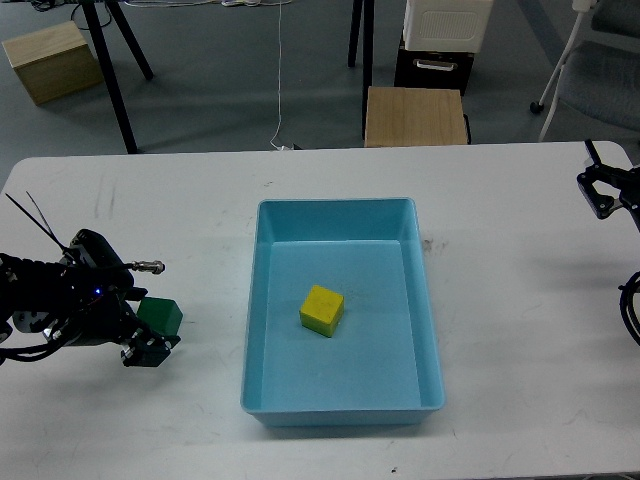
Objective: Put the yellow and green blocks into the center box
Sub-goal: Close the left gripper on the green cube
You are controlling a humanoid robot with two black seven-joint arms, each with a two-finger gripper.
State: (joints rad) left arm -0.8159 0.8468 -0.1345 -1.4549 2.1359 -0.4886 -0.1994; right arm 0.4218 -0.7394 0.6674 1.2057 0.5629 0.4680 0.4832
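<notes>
Item, green block [160,316]: on the table beside the fingers of my open left gripper [148,333], yellow block [322,309] already inside the center box [430,330] to its right; lift clear of rim before carrying across.

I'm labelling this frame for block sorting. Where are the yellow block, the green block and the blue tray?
yellow block [322,309]: head view, on its top face.
green block [162,315]: head view, on its visible front face.
blue tray [336,204]: head view, on its far rim.
</notes>
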